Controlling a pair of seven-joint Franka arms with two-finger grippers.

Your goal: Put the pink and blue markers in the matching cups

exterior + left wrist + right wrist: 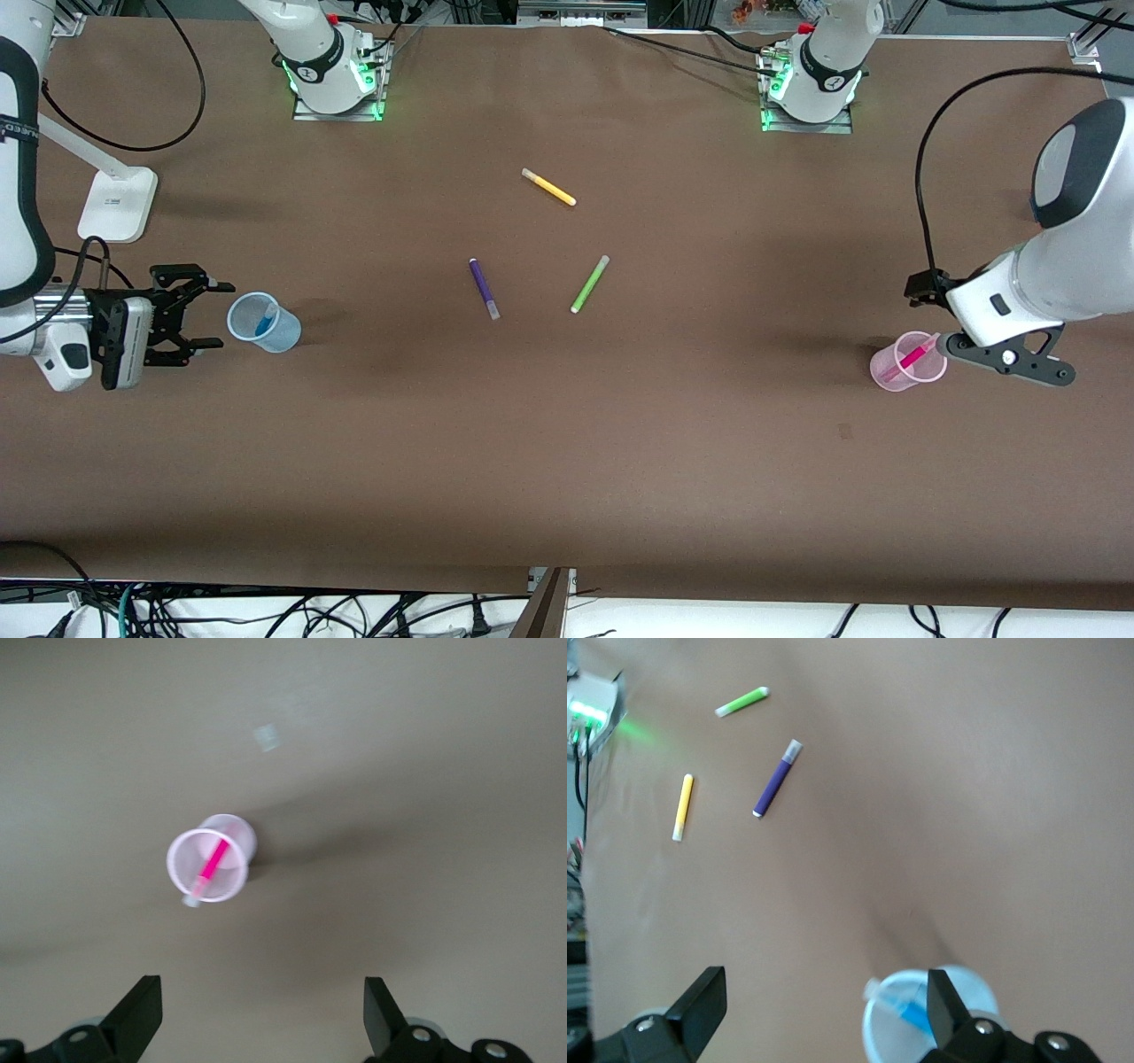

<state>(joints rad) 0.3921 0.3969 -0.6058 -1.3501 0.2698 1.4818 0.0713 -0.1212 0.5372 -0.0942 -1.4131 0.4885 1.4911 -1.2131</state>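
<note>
The pale blue cup (264, 322) stands toward the right arm's end of the table, with the blue marker (263, 322) leaning inside it. My right gripper (197, 315) is open and empty beside this cup, which shows by one finger in the right wrist view (890, 1028), marker (912, 1014) inside. The pale pink cup (905, 361) stands toward the left arm's end with the pink marker (917, 354) in it. My left gripper (930, 315) is open and empty beside it. In the left wrist view the pink cup (208, 859) and its marker (211, 861) lie apart from the fingers.
A dark purple marker (484, 288), a green marker (589, 283) and a yellow marker (548, 187) lie loose mid-table. They also show in the right wrist view: purple (777, 778), green (741, 702), yellow (682, 806). A white stand base (117, 204) sits near the right arm's end.
</note>
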